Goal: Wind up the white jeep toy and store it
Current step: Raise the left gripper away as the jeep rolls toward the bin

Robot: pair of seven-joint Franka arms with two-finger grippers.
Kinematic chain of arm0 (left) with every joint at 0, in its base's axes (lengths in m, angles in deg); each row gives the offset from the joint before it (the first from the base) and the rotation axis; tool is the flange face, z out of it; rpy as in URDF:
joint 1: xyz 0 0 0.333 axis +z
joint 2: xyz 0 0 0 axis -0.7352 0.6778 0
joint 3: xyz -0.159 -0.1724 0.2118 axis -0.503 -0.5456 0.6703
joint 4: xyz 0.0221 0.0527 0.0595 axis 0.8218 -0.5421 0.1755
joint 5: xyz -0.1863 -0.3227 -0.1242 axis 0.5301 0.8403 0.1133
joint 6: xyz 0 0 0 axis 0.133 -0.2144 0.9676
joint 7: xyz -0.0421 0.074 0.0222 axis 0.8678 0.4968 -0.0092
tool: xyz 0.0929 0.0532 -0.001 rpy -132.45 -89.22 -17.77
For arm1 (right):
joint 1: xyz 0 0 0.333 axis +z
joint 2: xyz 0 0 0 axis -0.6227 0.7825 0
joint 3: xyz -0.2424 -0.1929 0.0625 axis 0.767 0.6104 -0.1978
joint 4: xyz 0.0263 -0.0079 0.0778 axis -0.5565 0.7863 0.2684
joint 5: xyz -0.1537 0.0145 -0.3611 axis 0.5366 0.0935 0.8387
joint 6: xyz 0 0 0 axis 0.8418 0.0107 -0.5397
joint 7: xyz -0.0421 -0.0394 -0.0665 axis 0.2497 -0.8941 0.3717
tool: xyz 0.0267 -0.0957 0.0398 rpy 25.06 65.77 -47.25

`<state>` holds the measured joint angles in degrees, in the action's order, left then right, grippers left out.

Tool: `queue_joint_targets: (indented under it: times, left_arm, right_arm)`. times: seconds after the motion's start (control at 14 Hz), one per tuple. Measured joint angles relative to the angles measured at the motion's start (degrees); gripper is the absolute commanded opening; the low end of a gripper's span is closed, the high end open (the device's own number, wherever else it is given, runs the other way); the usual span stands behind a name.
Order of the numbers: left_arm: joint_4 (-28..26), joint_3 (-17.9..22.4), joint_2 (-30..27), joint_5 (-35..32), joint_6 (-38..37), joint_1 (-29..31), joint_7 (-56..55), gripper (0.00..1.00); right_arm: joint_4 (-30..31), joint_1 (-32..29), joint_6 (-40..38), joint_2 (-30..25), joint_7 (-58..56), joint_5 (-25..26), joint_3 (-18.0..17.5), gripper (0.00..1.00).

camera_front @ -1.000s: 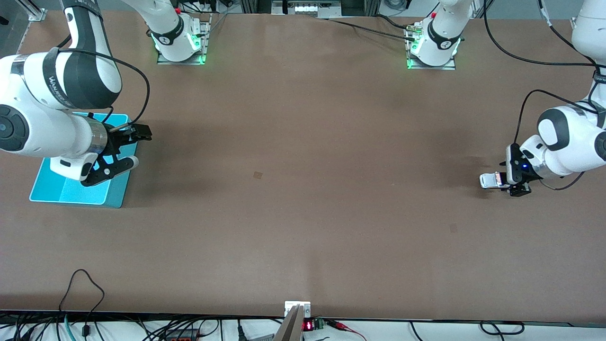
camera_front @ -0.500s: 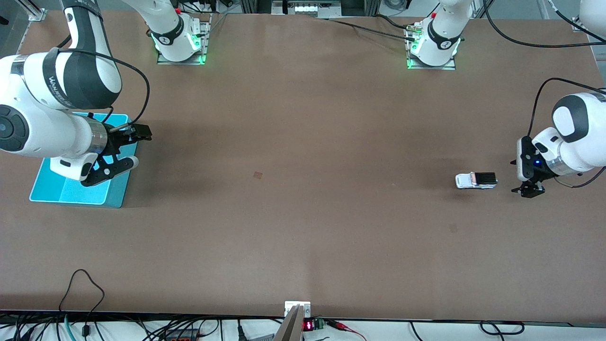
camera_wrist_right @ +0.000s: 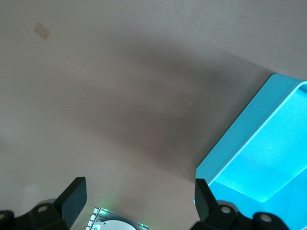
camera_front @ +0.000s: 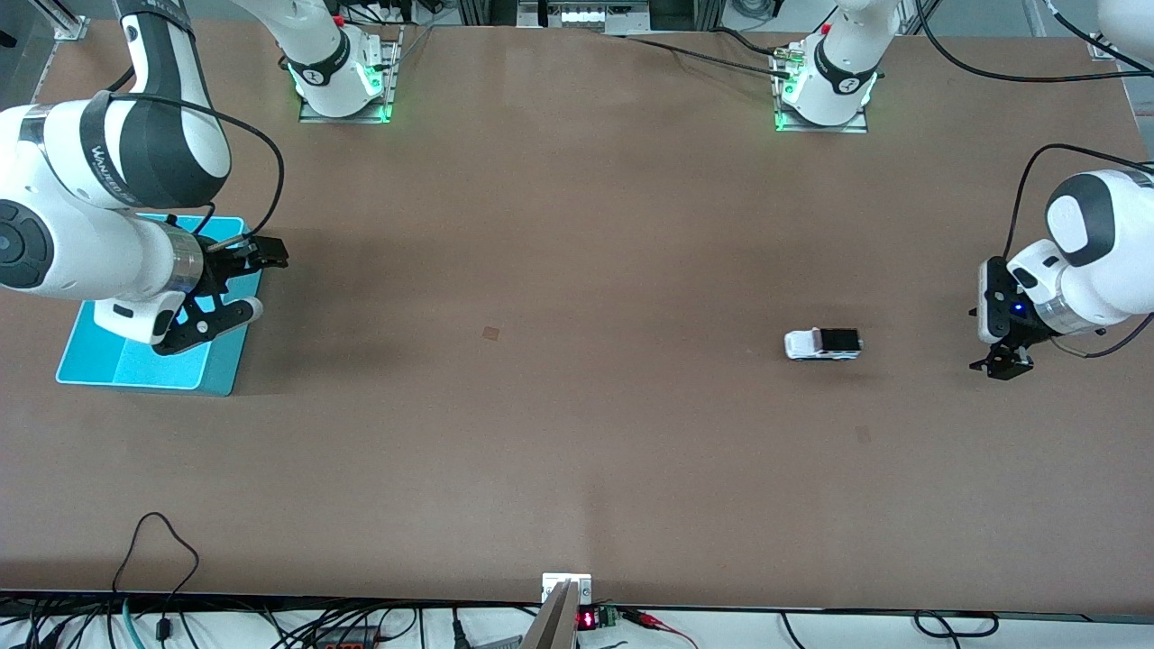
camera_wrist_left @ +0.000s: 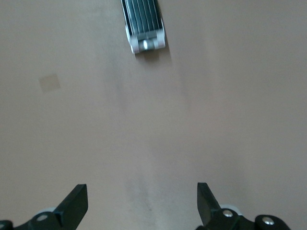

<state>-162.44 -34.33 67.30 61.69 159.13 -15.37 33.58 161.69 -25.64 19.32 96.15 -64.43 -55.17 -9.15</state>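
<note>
We see the white jeep toy [camera_front: 822, 343] standing free on the bare desk [camera_front: 577, 433], toward the left arm's end but well apart from both claws. Its long axis runs along the desk's length, from one arm's end to the other, with the black roof panel at the end facing the left claw [camera_front: 1002, 356]. That claw is raised at the desk's left-arm end, its fingers [camera_wrist_left: 76, 203] spread wide and holding nothing; in the left wrist view the toy [camera_wrist_left: 143, 24] lies straight ahead of the gap between them. The right claw [camera_front: 236, 281] waits, spread and empty, over the edge of the turquoise bin [camera_front: 99, 361]. We judge the left arm much the nearer to the toy, while the bin lies at the desk's right-arm end, so storing would call for a long carry or a catch there.
</note>
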Motion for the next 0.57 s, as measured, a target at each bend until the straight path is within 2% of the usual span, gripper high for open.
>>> queue_joint_targets:
  times: [0.36, 0.57]
  left_arm:
    - [0.0, -2.7, -0.7, 0.6, 0.0, -1.2, -0.3, 1.0]
    - [0.0, -2.9, -0.8, 5.0, 0.0, -3.3, -0.4, 1.0]
  right_arm:
    - [0.0, 0.0, 0.0, 0.0, 0.0, 0.0, 0.0, 1.0]
    - [0.0, 0.0, 0.0, 0.0, 0.0, 0.0, 0.0, 1.0]
